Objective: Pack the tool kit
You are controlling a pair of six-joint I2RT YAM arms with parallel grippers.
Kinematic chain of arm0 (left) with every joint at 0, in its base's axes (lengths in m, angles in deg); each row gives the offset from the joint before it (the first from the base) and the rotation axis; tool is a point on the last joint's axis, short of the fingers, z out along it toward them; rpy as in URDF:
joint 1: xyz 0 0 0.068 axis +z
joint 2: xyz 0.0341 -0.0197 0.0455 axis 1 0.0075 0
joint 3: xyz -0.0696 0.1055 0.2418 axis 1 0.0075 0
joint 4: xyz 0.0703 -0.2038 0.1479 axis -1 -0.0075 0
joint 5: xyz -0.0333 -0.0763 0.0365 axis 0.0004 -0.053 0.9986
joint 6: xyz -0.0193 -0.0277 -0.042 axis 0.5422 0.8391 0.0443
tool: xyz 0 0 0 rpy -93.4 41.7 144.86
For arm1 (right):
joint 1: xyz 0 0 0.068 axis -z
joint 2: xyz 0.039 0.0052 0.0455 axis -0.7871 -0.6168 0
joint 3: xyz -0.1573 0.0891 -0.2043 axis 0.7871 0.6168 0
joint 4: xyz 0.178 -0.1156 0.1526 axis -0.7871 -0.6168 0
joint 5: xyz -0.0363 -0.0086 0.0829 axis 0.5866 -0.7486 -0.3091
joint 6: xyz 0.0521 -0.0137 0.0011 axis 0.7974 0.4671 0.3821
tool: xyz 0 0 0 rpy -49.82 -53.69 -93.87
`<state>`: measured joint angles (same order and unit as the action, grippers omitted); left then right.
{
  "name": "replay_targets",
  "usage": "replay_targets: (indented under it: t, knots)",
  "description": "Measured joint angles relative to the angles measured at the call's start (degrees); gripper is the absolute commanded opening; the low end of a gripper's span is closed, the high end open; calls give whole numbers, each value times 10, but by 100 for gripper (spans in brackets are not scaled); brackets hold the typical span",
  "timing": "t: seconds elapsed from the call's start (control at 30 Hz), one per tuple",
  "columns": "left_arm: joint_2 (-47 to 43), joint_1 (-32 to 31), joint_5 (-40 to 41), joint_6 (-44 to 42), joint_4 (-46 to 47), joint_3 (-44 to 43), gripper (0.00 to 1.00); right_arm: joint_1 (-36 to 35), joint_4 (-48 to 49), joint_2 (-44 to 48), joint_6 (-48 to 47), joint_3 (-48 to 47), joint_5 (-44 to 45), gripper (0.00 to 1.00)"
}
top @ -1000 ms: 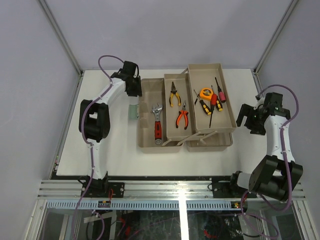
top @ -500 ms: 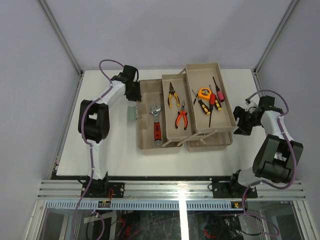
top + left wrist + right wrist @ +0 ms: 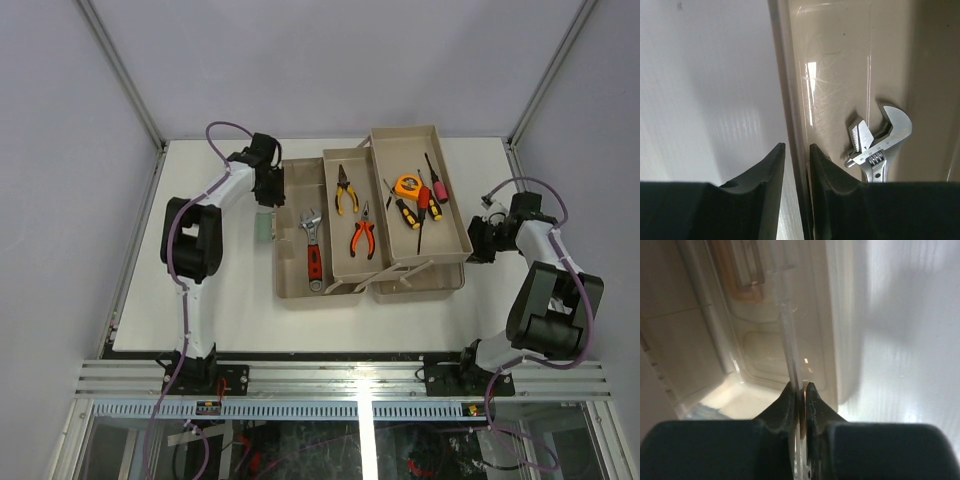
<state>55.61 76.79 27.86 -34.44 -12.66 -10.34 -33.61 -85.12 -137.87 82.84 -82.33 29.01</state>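
Your left tool is closed to a narrow slot astride the left wall of the tool box, not yet gripping that rim. Your right tool is pinched tight on the thin edge of the raised right tray. The box sits open on the table, trays fanned out. Treat it as stiff, glossy plastic: likely slippery, with thin walls that may flex and hinged trays that will swing. With the wrench, pliers and screwdrivers aboard, expect weight and sliding contents. Hold the rims near the corners. No brand or label is readable, and the wrench markings are too small to make out.
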Motion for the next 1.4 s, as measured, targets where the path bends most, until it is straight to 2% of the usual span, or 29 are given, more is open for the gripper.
replay_targets:
  t: [0.03,0.1,0.13,0.2,0.23,0.57,0.87,1.1,1.4]
  knots:
    - [3,-1,-2,0,-3,-2,33,-4,2,6,-7,0,12,0]
    - [8,-1,-7,0,-8,-7,50,-17,3,19,-18,0,40,0]
    - [8,-1,-7,0,-8,-9,62,-24,4,25,-20,0,54,0]
    - [8,-1,-10,3,-12,-14,97,-40,1,38,-21,0,83,0]
    - [8,-1,-11,3,-13,-16,100,-44,-2,44,-19,0,93,0]
    - [-3,10,-23,26,-30,-56,100,-61,-106,107,9,-75,181,0]
    - [-81,35,-51,52,-30,-70,100,-92,-189,122,15,-195,257,0]
    - [-107,65,-71,70,-30,-63,100,-179,-248,114,37,-283,357,0]
    - [-107,85,-81,86,-30,-45,100,-288,-293,87,81,-325,500,0]
